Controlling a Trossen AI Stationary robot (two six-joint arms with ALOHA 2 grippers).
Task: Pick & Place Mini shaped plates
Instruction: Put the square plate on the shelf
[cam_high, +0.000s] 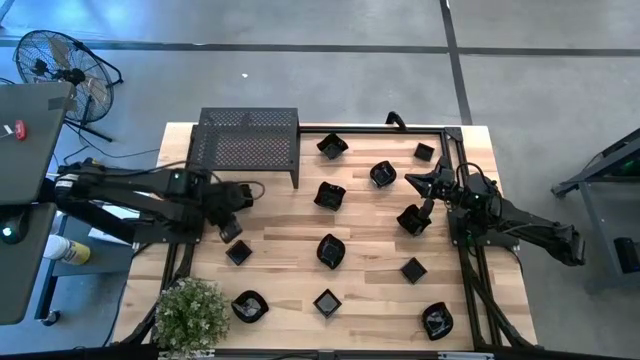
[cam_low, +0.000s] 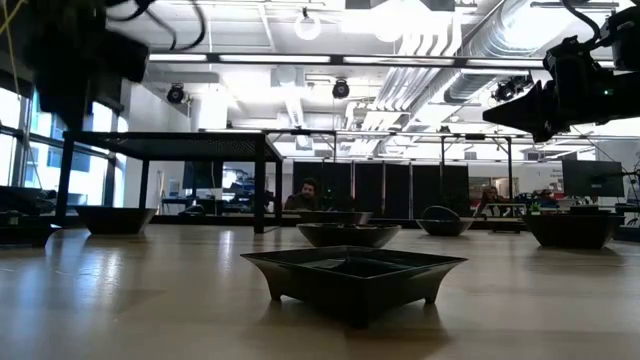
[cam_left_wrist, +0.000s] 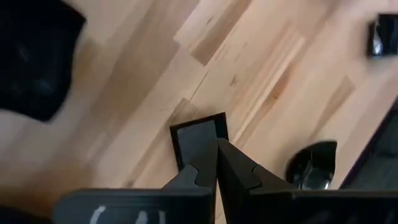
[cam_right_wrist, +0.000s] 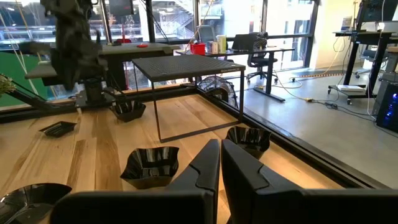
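Several mini shaped plates, tiny glossy black dishes, lie scattered with their bases on the wooden table (cam_high: 280, 225). Among them are a square one (cam_high: 238, 252), a scalloped one (cam_high: 331, 250) and another square one (cam_high: 327, 301). My left gripper (cam_high: 231, 230) is shut and points steeply down, above the table at the far side of the square plate (cam_left_wrist: 198, 138); nothing is between its fingers (cam_left_wrist: 239, 171). At the table's right side my right gripper (cam_high: 410, 179) is shut, level and empty. Its wrist view shows its fingers (cam_right_wrist: 205, 165) over a scalloped plate (cam_right_wrist: 151, 167).
A black perforated metal shelf (cam_high: 248, 140) stands on thin legs at the far left of the table. A potted plant (cam_high: 190, 315) sits at the near left corner. A black frame rail (cam_high: 470, 290) runs along the right side. Bare wood shows between the plates.
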